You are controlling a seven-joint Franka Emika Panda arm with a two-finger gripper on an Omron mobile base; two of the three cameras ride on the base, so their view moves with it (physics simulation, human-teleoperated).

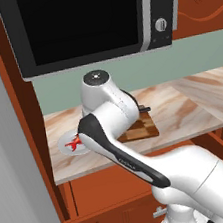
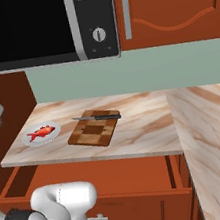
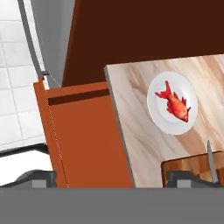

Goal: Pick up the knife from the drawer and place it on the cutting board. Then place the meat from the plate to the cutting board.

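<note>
The white arm [image 1: 139, 149] is seen raised from the base and bent at the elbow. The gripper [image 3: 111, 180] is held wide open, pointed downward, with nothing gripped between its dark fingertips [image 3: 37, 178].

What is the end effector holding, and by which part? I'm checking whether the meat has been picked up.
Nothing is held. The end effector is open; the meat lies on the plate.

The counter [image 2: 144, 121] has lots of bare room to the right of the cutting board [image 2: 94, 128], all the way to the corner. Left of the board, the plate [image 2: 41, 134] with the meat [image 2: 41, 132] sits near, with a small gap between them. The microwave [image 2: 42, 27] hangs above the board, so room overhead is low.
</note>
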